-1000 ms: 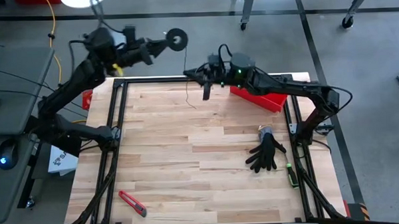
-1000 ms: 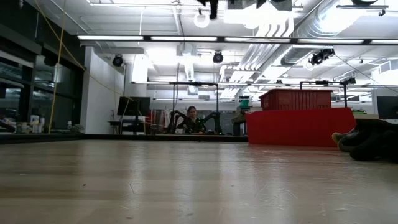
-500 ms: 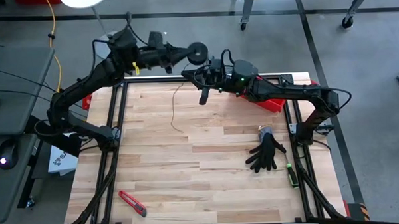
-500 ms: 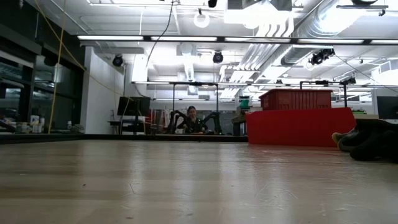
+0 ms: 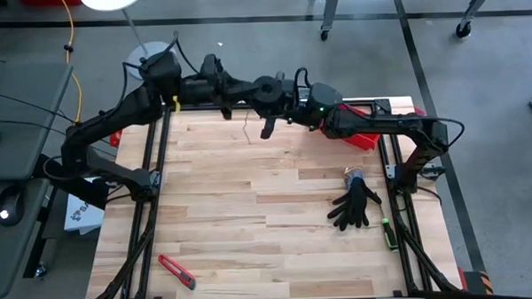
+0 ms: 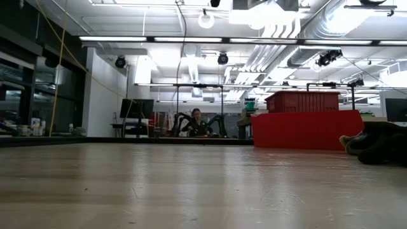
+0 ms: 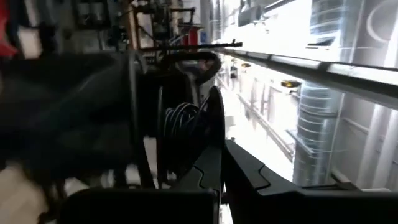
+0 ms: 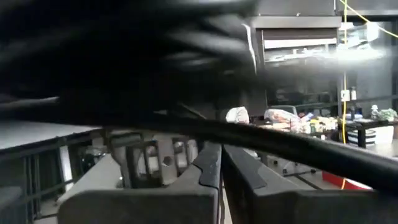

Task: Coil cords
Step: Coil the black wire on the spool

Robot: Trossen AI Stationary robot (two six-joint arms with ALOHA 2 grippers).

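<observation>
**Workbench holds a scatter of shop items**

A pale butcher-block table (image 5: 251, 221) with a black frame carries a red bin (image 5: 361, 133) at its far right edge, a black glove (image 5: 355, 204) near the right side (fingers spread), and a red utility knife (image 5: 176, 271) near the front left corner.
</observation>
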